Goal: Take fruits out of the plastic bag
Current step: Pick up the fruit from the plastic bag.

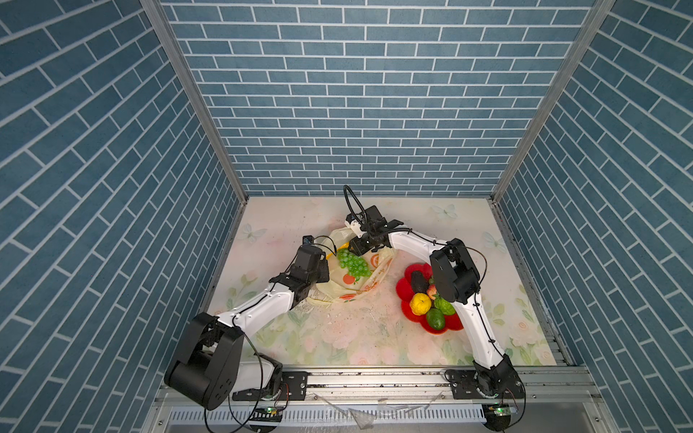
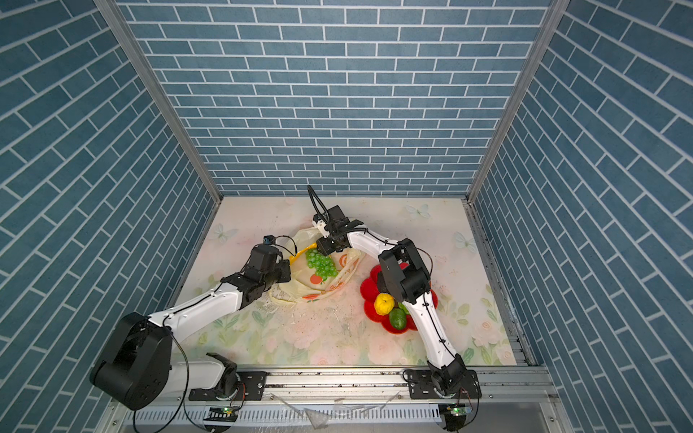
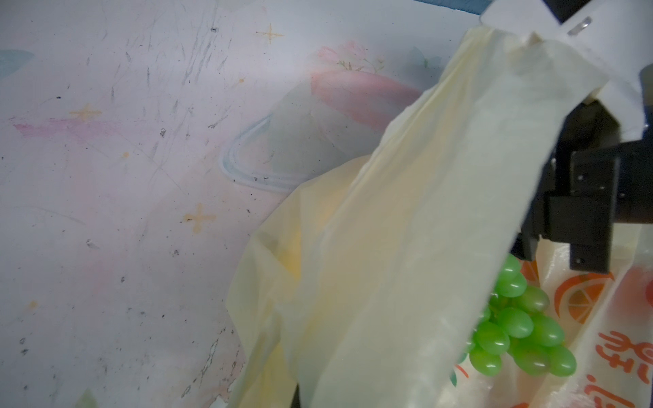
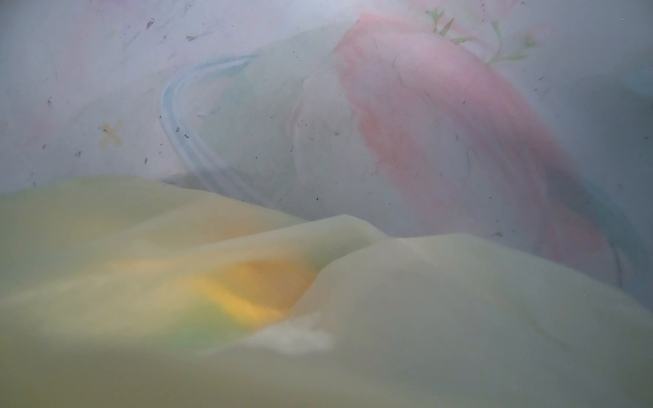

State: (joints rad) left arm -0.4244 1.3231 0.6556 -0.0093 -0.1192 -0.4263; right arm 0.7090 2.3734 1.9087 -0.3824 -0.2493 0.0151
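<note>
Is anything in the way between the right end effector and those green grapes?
Nothing visible does. In both top views the green grape bunch lies uncovered on the plastic bag, close beside the right end effector. The bag's lifted flap rises off to the side.

banana [image 2: 303, 250] mostly under plastic bag [image 2: 296, 286]

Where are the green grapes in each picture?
In both top views: the green grape bunch is near the middle, a little below centre, lying on the crumpled plastic bag.
Left wrist view: low, near the right edge, half behind bag film.
Right wrist view: not clearly in it; only blurry bag film shows.
Shared landmark: the bag's orange-fruit print beside the grapes, in both top views and the left wrist view.
</note>
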